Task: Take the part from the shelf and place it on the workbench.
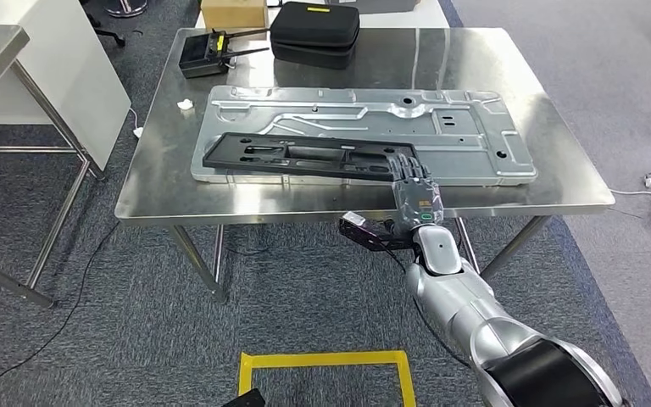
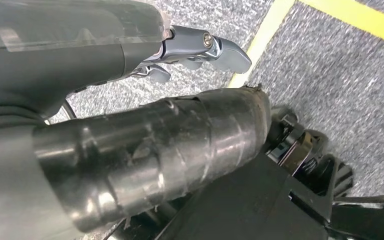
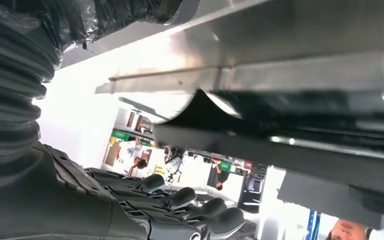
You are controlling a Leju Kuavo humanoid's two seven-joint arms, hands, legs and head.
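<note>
**Black part down on the bench, right hand at its end**

Head view: the long black part (image 1: 305, 157) lies flat on the silver panel (image 1: 475, 127) on the workbench (image 1: 161, 182). My right hand (image 1: 413, 188) rests on its near-right end, fingers laid over the edge; I cannot tell whether they clamp it. It looks light, stiff plastic, likely to tip when held by one end.

Left wrist view: my left hand (image 2: 200, 47) hangs over carpet, fingers open, holding nothing.

Right wrist view: the fingers (image 3: 180, 200) sit just beside the part's dark edge.

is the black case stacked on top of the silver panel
No, the black case sits at the table's far edge, apart from the silver panel.
</note>
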